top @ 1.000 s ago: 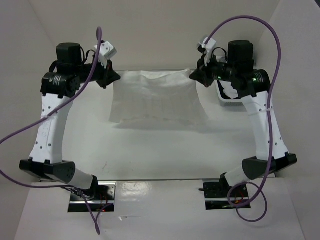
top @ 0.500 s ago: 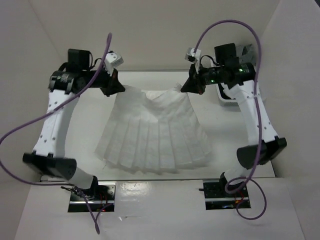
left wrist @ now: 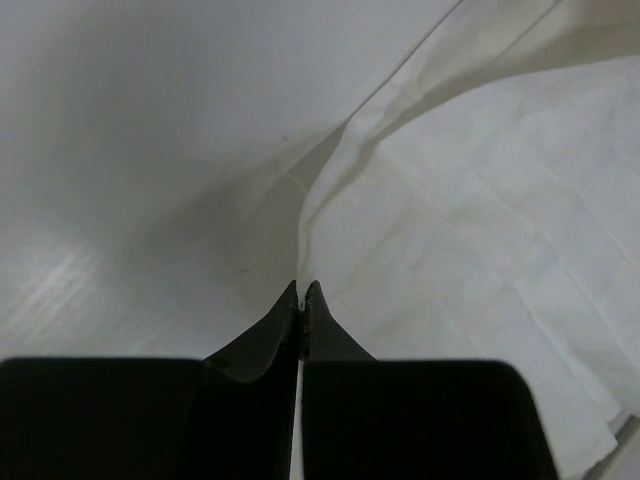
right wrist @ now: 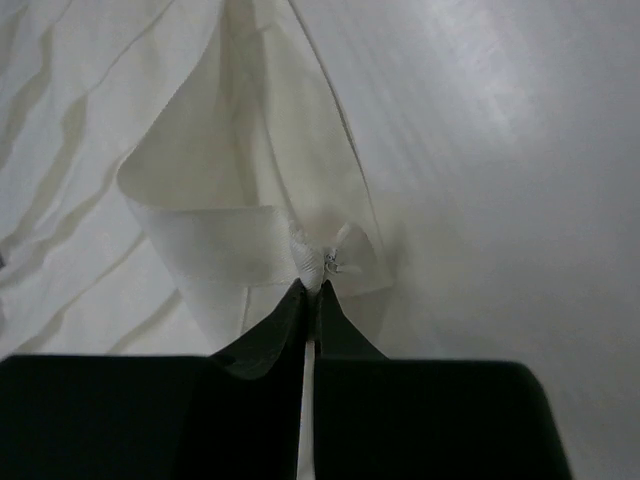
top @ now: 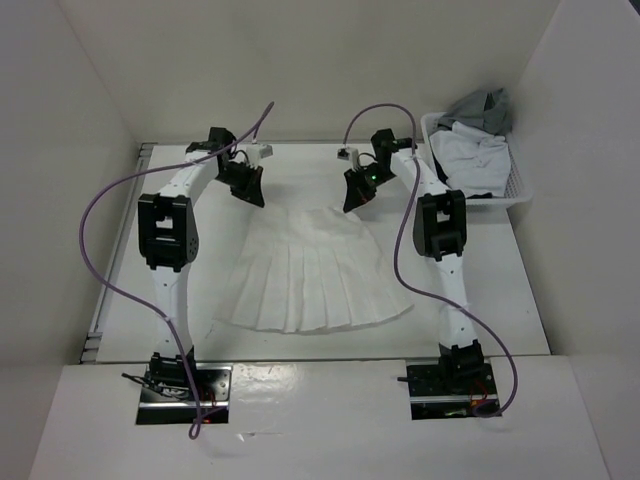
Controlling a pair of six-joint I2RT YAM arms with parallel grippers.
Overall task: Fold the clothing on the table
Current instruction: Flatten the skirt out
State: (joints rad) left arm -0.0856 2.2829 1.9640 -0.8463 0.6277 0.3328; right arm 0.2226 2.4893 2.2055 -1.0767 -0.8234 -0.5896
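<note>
Your right gripper (right wrist: 312,288) pinches the skirt (right wrist: 225,245) at its top, and your left gripper (left wrist: 301,288) pinches it at the other top corner.

I count one pleated skirt (top: 315,280) on my one surface (top: 480,300). One basket (top: 517,192) stands at the surface's far right corner, and it holds at least three garments: one white garment (top: 470,160), one grey garment (top: 480,103) and one black garment. I have two arms, each with one tool: the left tool (top: 256,198) and the right tool (top: 351,204). Two purple cables (top: 83,235) hang, one per arm.
</note>
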